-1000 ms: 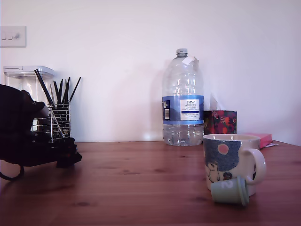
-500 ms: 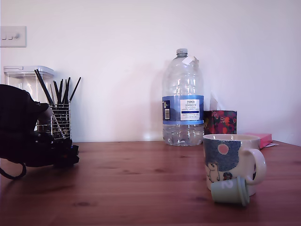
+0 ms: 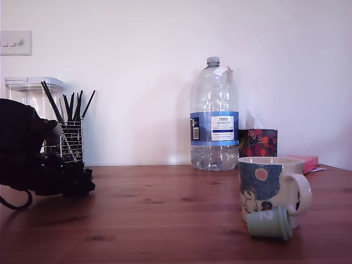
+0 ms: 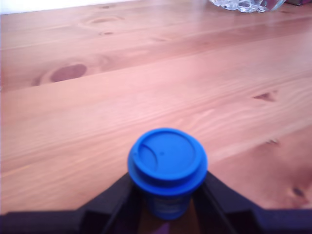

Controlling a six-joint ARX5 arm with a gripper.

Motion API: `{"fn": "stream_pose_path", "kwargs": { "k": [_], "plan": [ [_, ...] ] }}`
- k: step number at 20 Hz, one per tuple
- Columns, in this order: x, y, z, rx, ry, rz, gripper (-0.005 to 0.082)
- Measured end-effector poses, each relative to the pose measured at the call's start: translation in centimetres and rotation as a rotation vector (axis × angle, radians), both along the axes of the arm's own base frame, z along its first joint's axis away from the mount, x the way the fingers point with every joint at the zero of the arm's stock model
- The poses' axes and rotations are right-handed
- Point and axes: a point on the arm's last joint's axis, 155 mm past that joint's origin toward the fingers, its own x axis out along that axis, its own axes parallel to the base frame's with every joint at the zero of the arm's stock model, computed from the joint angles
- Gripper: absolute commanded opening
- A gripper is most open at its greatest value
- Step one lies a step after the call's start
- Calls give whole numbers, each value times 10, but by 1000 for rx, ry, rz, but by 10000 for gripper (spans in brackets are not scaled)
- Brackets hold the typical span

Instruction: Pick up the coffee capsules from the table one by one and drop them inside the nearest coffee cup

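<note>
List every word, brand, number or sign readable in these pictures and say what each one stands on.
"TESCO": on the white panel of the blue label of the big clear plastic water bottle.
Smaller lines beneath it on that label: too blurred to read.
A raised mark, perhaps "2": on the pale mint green plastic capsule; uncertain.
Cream ceramic mug: painted figures only, no words.
Dark blue plastic capsule: no text visible.

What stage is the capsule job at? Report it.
Nothing looks dropped yet, though the mug's inside is hidden. In hand: the claw is shut on the blue capsule at the exterior view's left, far from the mug. Left: carry it over, then fetch the mint capsule lying on its side before the mug.
</note>
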Motion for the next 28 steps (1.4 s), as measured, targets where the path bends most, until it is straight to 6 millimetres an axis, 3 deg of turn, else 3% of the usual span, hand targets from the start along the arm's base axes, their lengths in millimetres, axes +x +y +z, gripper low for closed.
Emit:
{"fn": "stream_pose_path", "kwargs": {
  "k": [4, 8, 18, 23, 28],
  "plan": [
    [-10, -12, 14, 32, 28, -66, 179],
    [-29, -45, 64, 77, -18, -169, 180],
    [-121, -121, 160, 90, -70, -413, 180],
    [-182, -160, 170, 86, -37, -587, 180],
    [-224, -181, 174, 69, 8, -680, 180]
  ]
}}
